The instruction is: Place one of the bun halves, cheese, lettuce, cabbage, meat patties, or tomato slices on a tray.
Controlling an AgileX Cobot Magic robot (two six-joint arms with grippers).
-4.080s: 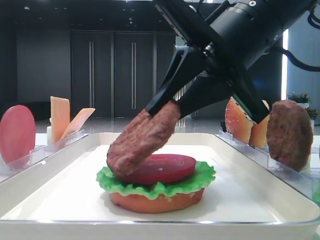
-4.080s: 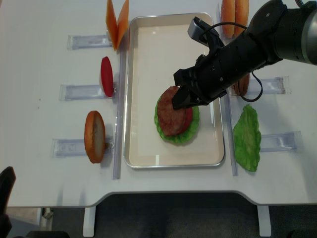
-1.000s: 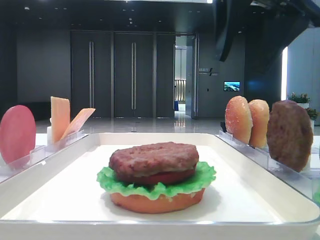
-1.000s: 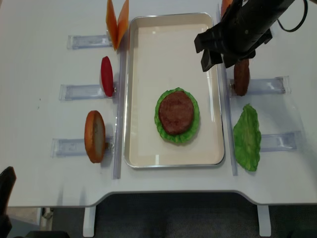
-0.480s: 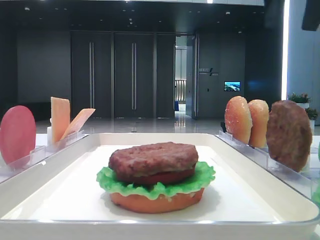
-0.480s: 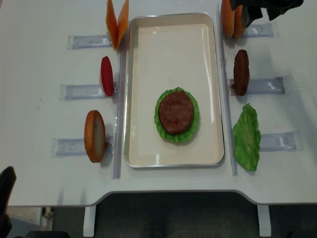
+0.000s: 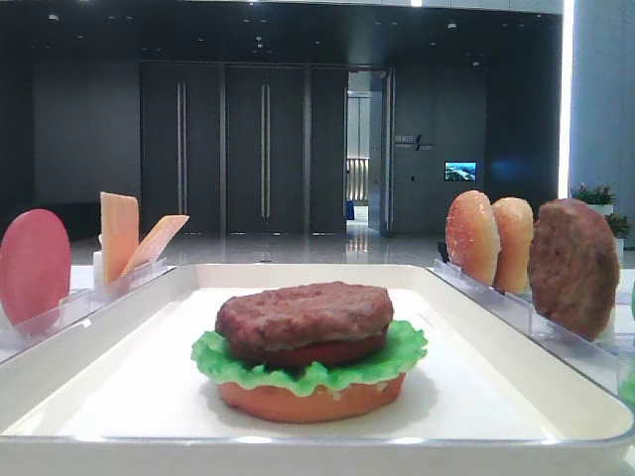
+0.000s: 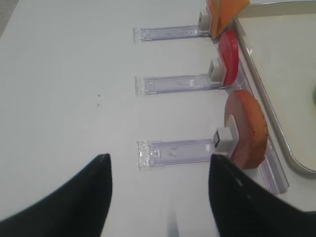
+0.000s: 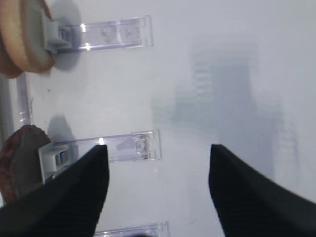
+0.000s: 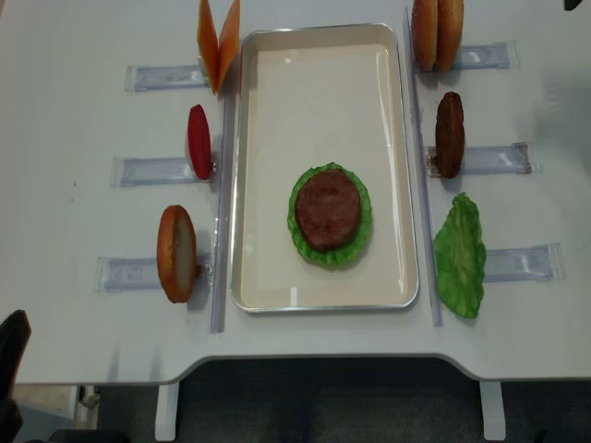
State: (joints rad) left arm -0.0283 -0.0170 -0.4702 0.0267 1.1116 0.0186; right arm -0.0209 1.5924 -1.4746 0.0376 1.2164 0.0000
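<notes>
On the white tray (image 10: 277, 138) stands a stack: bun half (image 7: 308, 399), lettuce (image 7: 409, 347), tomato slice (image 7: 342, 353) and a meat patty (image 10: 327, 209) on top. A second patty (image 10: 450, 135) stands in a rack right of the tray, beside two bun halves (image 10: 437, 33) and a loose lettuce leaf (image 10: 460, 256). Left of the tray stand cheese (image 10: 219, 44), a tomato slice (image 10: 199, 141) and a bun half (image 10: 175, 253). My right gripper (image 9: 158, 146) hangs open over bare table right of the racks. My left gripper (image 8: 159, 156) is open, empty, near the left bun half (image 8: 249, 129).
Clear plastic racks (image 10: 152, 170) line both sides of the tray. One rack (image 9: 131, 145) lies just ahead of my right fingers and another (image 8: 173, 152) between my left fingers. The table's front edge (image 10: 305, 355) runs below the tray.
My right gripper let go of the meat patty on the stack, then rose and drew back to the far right, out of both exterior views. The stack stays still.
</notes>
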